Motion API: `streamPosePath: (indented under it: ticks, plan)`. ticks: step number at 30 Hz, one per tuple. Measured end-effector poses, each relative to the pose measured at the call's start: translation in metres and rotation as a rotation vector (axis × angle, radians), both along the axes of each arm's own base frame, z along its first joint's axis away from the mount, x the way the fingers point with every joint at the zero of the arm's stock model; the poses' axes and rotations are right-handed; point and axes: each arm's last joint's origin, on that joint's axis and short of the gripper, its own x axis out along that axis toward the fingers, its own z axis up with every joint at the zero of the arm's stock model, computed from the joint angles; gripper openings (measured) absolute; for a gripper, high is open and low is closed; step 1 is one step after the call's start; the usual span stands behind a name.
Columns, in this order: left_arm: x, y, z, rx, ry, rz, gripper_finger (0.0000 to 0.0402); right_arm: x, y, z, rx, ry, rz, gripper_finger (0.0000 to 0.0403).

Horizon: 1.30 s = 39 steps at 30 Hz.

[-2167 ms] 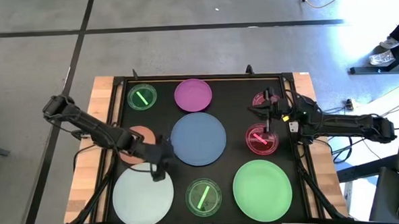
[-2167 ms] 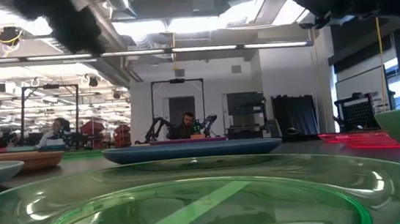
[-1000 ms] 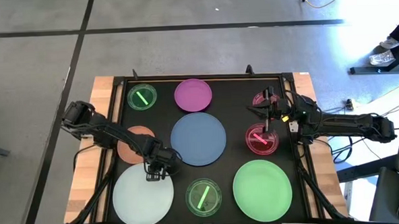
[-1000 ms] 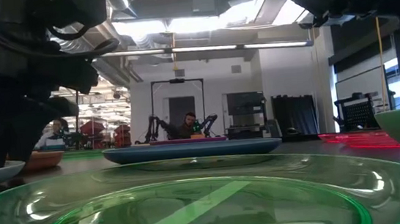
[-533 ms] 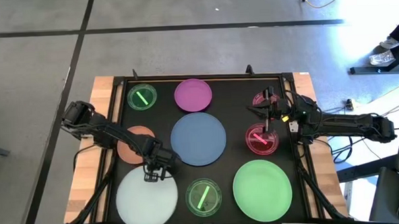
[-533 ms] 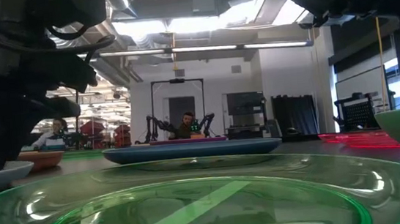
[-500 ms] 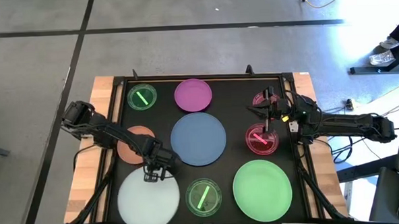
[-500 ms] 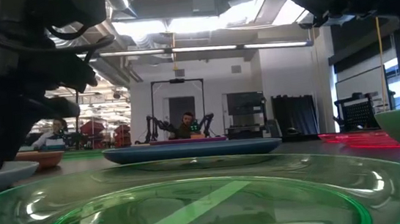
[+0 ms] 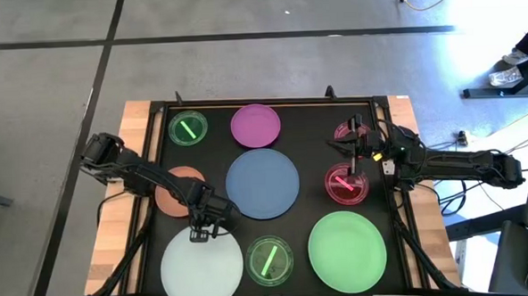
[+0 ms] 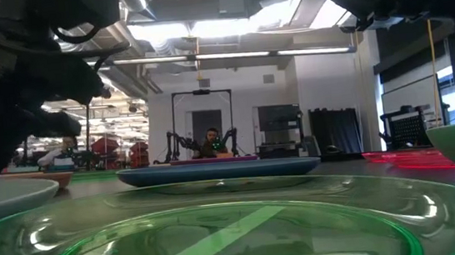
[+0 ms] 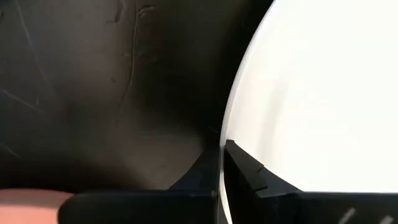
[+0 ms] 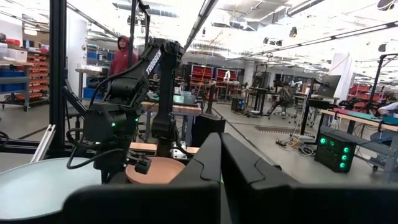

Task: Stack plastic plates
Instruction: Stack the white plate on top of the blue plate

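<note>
The white plate [image 9: 202,271] lies at the table's near left, with my left gripper [image 9: 199,233] shut on its far rim. The blue plate [image 9: 262,182] sits in the middle, the orange plate [image 9: 181,189] to its left and the purple plate [image 9: 255,125] behind it. One small green plate [image 9: 188,128] is at the far left and another [image 9: 269,259] is near the front. The large green plate [image 9: 347,247] is at the near right. My right gripper [image 9: 355,158] is shut on nothing, above two pink plates [image 9: 347,185]. My left gripper pinches the white plate's far rim [image 11: 222,134] between its two fingers. One finger [image 11: 249,177] is over the plate's inner side and the other is outside, over the dark table. The fingers come from above, pointing down. The plate sits about level, low over the table.
A raised black frame [image 9: 262,102] edges the dark mat. The small green plate [image 10: 220,229] fills the front of the low view. The orange plate lies just behind my left gripper. People and other robot arms are in the room beyond the table.
My left gripper has shut on the white plate's far rim and drawn it a little toward the table's right edge. The plate has slid along, closer to the small green plate at the front. My right arm has kept still.
</note>
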Motion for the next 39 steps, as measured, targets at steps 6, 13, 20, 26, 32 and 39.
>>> streamPosePath:
  ticks: [6, 13, 20, 26, 32, 39]
  plan:
    - [-0.001, 0.0, 0.018, -0.005, 0.0, 0.029, 0.0001, 0.0, 0.0, 0.0, 0.001, 0.002, 0.0, 0.0003]
    - [0.001, 0.006, 0.061, 0.039, -0.11, 0.098, 0.0001, 0.0, 0.0, 0.0, 0.0, 0.001, 0.0, 0.0003]
    - [0.002, 0.016, 0.1, 0.069, -0.273, 0.18, 0.0, 0.0, 0.0, 0.0, 0.0, 0.001, -0.001, 0.0003]
    - [0.001, 0.027, 0.126, 0.086, -0.39, 0.237, 0.0, 0.0, 0.0, 0.0, 0.001, 0.001, -0.004, 0.0003]
    - [0.001, 0.046, 0.136, 0.237, -0.503, 0.399, 0.0007, 0.0, 0.0, 0.0, 0.001, 0.0, -0.004, 0.0003]
    - [0.011, 0.068, 0.137, 0.326, -0.57, 0.527, 0.0013, 0.0, -0.001, 0.0, 0.005, -0.001, -0.021, 0.0003]
